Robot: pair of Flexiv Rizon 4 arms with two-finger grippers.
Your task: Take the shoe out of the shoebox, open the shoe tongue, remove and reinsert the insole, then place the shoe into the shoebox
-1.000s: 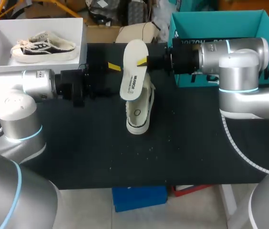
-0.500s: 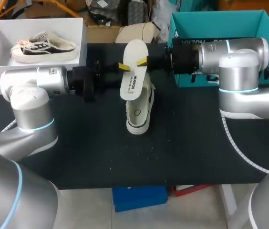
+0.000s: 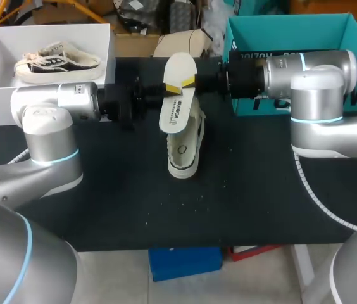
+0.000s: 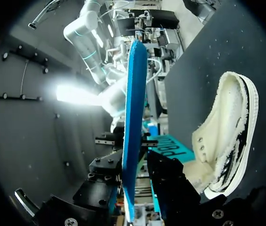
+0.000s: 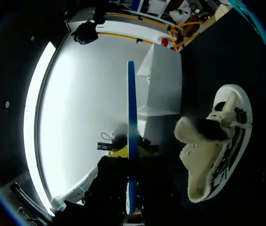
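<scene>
The white insole (image 3: 179, 66) hangs flat in the air over the table's far middle, its blue edge (image 4: 134, 94) (image 5: 131, 103) facing both wrist cameras. My right gripper (image 3: 188, 81) (image 5: 132, 157) comes in from the right and is shut on the insole. From the left, my left gripper (image 3: 172, 88) (image 4: 135, 165) straddles the same insole, one finger on each side. A narrow gap still shows at one finger, so it counts as open. The cream shoe (image 3: 185, 149) (image 4: 222, 141) (image 5: 213, 146) lies on the black table right under the insole, opening up.
A white shoebox (image 3: 45, 28) (image 5: 163, 84) at the far left holds a second cream-and-black shoe (image 3: 58, 60). A teal box (image 3: 292, 28) stands at the far right behind my right arm. The black tabletop (image 3: 166, 209) stretches toward the front edge.
My left arm has slid right up to the insole and its fingers have narrowed around it. The right arm, the insole and the shoe have stayed put.
</scene>
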